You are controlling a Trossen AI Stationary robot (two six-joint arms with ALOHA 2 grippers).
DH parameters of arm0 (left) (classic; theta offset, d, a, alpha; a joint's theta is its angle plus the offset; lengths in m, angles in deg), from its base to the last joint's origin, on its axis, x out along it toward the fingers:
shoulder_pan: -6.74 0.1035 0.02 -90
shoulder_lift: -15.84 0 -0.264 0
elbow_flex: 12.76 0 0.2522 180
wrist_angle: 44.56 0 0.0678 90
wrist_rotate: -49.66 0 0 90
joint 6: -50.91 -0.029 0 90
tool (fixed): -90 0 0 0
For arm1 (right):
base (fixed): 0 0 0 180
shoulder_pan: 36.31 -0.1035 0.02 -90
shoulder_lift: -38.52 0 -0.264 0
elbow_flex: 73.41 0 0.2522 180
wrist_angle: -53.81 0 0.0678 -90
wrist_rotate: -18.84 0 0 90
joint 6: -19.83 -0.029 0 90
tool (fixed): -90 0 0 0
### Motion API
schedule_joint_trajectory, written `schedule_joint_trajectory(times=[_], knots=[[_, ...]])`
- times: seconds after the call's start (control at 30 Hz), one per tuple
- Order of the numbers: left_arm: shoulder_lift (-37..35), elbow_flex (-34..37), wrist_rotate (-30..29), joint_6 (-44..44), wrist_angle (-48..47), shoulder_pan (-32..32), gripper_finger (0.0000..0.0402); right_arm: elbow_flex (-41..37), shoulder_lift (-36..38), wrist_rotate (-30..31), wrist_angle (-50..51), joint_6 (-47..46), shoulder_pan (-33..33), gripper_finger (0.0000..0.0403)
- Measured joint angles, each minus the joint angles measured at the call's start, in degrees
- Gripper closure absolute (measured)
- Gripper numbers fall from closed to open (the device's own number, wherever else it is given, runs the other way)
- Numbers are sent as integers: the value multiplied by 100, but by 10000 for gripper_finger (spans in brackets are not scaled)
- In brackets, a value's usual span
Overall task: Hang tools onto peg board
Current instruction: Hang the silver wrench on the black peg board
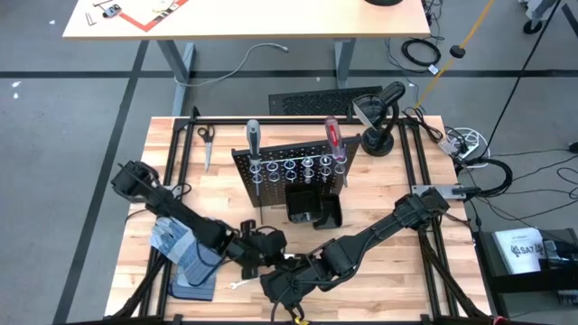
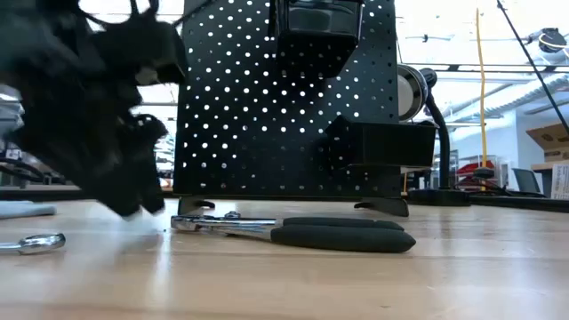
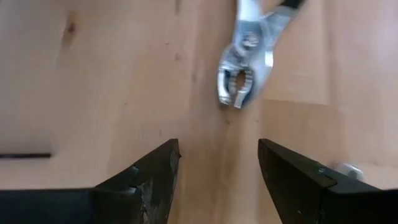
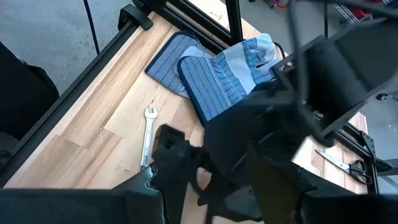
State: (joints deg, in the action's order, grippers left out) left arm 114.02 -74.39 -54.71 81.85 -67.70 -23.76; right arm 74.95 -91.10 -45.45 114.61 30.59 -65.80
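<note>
Black perforated peg board point(image 1: 287, 170); red-handled screwdriver point(image 1: 332, 135); blue-grey striped gloves point(image 4: 231, 67); silver wrench point(image 4: 148, 134).

1. Left gripper point(image 3: 217, 177) – low over the table's near middle, pointing down, fingers point(image 3: 149, 180) parted, nothing between.
2. Right gripper point(image 1: 282, 287) – raised at the near edge beside the left, facing it, fingers point(image 4: 155, 186) apart.

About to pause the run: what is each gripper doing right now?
Left gripper: open, empty, pliers on the table ahead of it.
Right gripper: part open, empty, raised over the table; whether it is moving cannot be told.
</note>
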Motion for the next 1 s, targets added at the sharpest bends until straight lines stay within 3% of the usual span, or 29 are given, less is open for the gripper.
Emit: schedule_joint_trajectory(times=[0.23, 0.33, 0.47, 0.63, 1.0], knots=[[-1171, -5, -70, -33, -1008, -179, 173, 0, 0, -17, 5, 66, -69, 250], [-1438, -22, 321, -37, -1054, -369, 173, 0, 0, -31, 0, 68, -74, 250], [-1152, -22, 689, -32, -1057, -837, 173, 0, 0, -28, 3, 68, -62, 250], [-334, -22, 656, 238, -847, -1284, 173, 0, 0, -30, 5, 68, -65, 250], [108, -48, 642, 584, -585, -1083, 173, 0, -2, 11, 1, 64, -59, 250]])
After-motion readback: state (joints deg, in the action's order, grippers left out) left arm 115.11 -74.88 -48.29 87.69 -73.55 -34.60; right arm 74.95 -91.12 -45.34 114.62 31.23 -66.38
